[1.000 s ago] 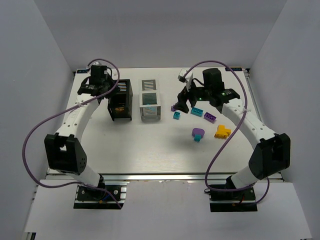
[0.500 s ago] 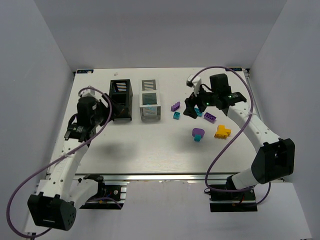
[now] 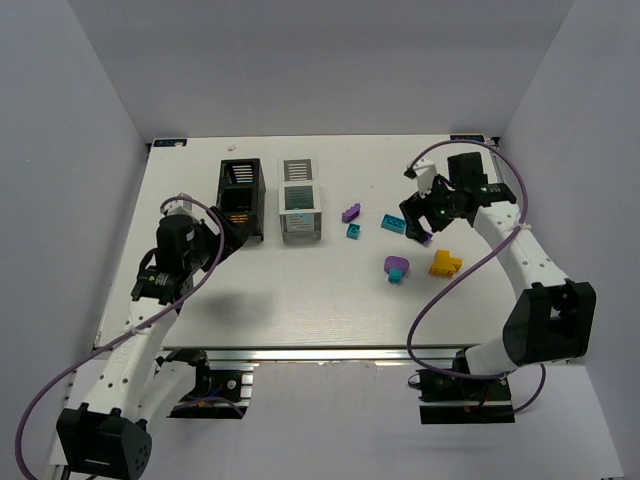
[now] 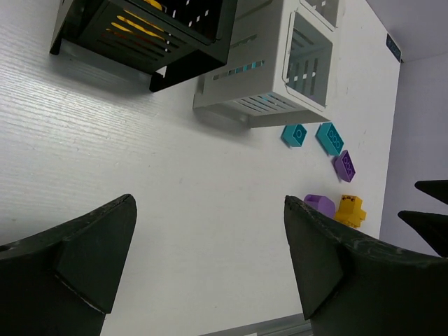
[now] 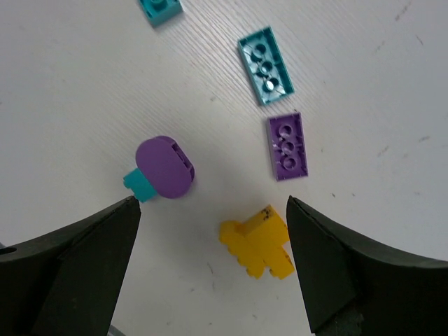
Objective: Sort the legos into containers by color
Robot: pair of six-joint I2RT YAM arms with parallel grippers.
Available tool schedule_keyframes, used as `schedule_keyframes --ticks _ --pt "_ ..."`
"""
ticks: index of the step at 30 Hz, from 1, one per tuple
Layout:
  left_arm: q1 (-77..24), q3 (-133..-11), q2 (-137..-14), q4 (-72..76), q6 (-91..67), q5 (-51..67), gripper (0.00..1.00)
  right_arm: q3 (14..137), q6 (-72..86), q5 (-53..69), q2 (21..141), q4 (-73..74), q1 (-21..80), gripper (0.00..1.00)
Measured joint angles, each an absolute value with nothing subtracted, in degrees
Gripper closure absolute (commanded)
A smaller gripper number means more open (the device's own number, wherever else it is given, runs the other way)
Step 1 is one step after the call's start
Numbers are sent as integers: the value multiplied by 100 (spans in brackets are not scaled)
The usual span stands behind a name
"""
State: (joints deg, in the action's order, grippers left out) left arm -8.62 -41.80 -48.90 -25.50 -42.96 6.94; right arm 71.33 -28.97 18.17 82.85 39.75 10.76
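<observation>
We judge the sorting to be barely under way. The black container (image 4: 133, 31) shows something yellow-orange through its slats, and the white container (image 4: 280, 63) just beside it shows a strip of teal (we cannot tell how many pieces lie in either).

The rest lies loose on the worktop (image 3: 300, 290), to the right of the containers. A purple brick (image 3: 350, 212) and a small teal brick (image 5: 159, 8) are nearest the white container. Farther out are a teal plate (image 5: 266, 64), a purple plate (image 5: 288, 145), a rounded purple piece (image 5: 164, 166) stuck on a bit of teal, and a yellow brick (image 5: 259, 246). Most of the legos are thus left to place.

The left pincer (image 4: 210, 203) is spread wide and carries nothing, hovering over bare worktop in front of the black container. The right pincer (image 5: 213, 203) is likewise spread and empty, above the loose cluster near the purple plate and the yellow brick.

Against a second ago, the left arm has drawn back from over the black container toward the near edge. The right pincer has slid rightward, from beside the purple brick to over the purple plate. The loose bricks lie where they did.
</observation>
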Motion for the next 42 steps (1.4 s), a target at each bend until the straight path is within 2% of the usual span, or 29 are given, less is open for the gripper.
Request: schedule_keyframes --ticks 8,16,25,42 --pt "-862 -4016 -4637 -2558 -4300 690 5 7133 -2781 1441 8403 4056 814 11" --pt "-862 -3791 -4322 -2676 -4438 633 5 7188 -3227 1431 9231 4045 729 12" --pt "-862 -3791 -4053 -2936 -4532 399 5 7822 -3815 1461 10311 4042 714 17" --pt "-860 -3793 -3999 -3096 -4685 211 6 8281 -3999 1356 11264 4060 714 26"
